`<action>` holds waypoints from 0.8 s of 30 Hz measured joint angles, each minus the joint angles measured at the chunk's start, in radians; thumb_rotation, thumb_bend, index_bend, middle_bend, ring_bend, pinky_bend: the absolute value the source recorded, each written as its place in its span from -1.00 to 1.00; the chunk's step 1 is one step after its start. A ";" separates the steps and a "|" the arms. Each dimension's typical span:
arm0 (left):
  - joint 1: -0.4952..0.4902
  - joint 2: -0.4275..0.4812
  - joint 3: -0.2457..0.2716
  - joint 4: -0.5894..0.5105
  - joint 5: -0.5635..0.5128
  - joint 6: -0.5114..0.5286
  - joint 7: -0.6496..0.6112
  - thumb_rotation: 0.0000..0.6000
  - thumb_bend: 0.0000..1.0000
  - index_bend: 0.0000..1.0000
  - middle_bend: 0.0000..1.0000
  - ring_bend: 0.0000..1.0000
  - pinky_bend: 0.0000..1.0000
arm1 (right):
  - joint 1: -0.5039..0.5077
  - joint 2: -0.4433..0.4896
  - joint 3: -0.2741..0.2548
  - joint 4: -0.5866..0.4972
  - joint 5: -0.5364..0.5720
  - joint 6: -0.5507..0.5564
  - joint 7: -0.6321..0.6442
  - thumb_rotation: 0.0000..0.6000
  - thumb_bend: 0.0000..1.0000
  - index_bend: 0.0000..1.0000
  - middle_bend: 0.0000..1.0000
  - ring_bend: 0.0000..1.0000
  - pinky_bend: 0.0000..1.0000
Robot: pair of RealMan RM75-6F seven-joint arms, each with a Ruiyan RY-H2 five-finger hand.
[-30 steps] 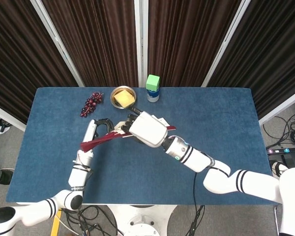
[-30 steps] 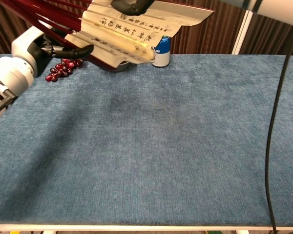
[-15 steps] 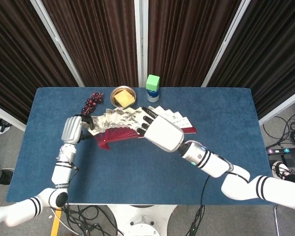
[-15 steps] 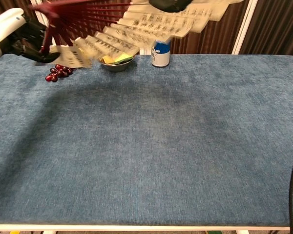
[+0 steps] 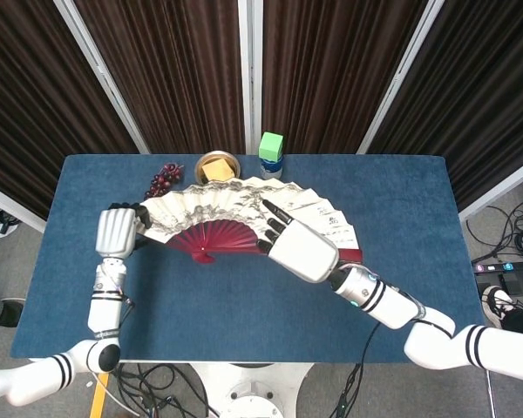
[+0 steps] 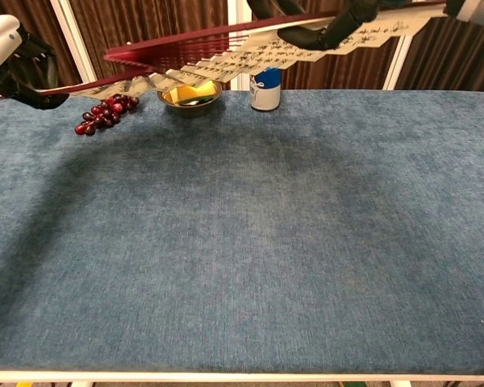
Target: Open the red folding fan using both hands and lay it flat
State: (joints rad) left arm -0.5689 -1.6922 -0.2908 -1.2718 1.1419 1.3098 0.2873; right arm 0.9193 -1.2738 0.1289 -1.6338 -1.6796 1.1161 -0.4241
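The red folding fan point(image 5: 235, 215) is spread wide in the air above the table, its cream paper leaf with writing arcing over red ribs that meet at a pivot. In the chest view the fan point(image 6: 226, 48) shows nearly edge-on, well above the blue cloth. My left hand point(image 5: 116, 232) grips the fan's left end guard; the same hand point(image 6: 12, 60) appears at the far left of the chest view. My right hand point(image 5: 301, 248) holds the right side of the fan from above, and its dark fingers point(image 6: 319, 32) show under the leaf.
At the back of the blue table point(image 5: 401, 209) lie a bunch of dark grapes point(image 5: 161, 181), a metal bowl point(image 5: 213, 163) with yellow pieces, and a white can with a green top point(image 5: 271, 154). In the chest view the grapes point(image 6: 105, 111), bowl point(image 6: 189, 93) and can point(image 6: 265, 89) sit beneath the fan.
The fan has opened from a partial spread into a broad half circle. My left hand swung out leftward and my right hand moved rightward.
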 measured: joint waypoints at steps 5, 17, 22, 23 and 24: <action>0.017 0.003 0.032 -0.027 0.040 0.053 0.062 1.00 -0.17 0.38 0.31 0.08 -0.09 | -0.033 0.000 -0.018 -0.011 -0.022 0.033 -0.001 1.00 1.00 0.74 0.30 -0.19 -0.72; 0.033 -0.045 0.094 0.022 0.118 0.093 0.155 1.00 -0.17 0.36 0.31 0.08 -0.09 | -0.131 -0.028 -0.093 0.051 -0.072 0.093 -0.005 1.00 1.00 0.64 0.25 -0.20 -0.80; 0.032 -0.086 0.099 0.093 0.128 0.093 0.180 1.00 -0.17 0.33 0.30 0.08 -0.09 | -0.159 -0.073 -0.108 0.126 -0.075 0.103 0.005 1.00 0.93 0.51 0.16 -0.26 -0.85; 0.032 -0.093 0.101 0.105 0.130 0.093 0.183 1.00 -0.17 0.32 0.29 0.08 -0.09 | -0.165 -0.085 -0.112 0.145 -0.076 0.105 0.010 1.00 0.84 0.45 0.13 -0.29 -0.87; 0.031 -0.100 0.102 0.117 0.131 0.093 0.186 1.00 -0.17 0.32 0.29 0.08 -0.09 | -0.170 -0.095 -0.115 0.159 -0.077 0.107 0.013 1.00 0.76 0.41 0.10 -0.31 -0.89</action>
State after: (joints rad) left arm -0.5375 -1.7923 -0.1889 -1.1544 1.2734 1.4025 0.4731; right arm 0.7492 -1.3689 0.0139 -1.4751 -1.7564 1.2227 -0.4108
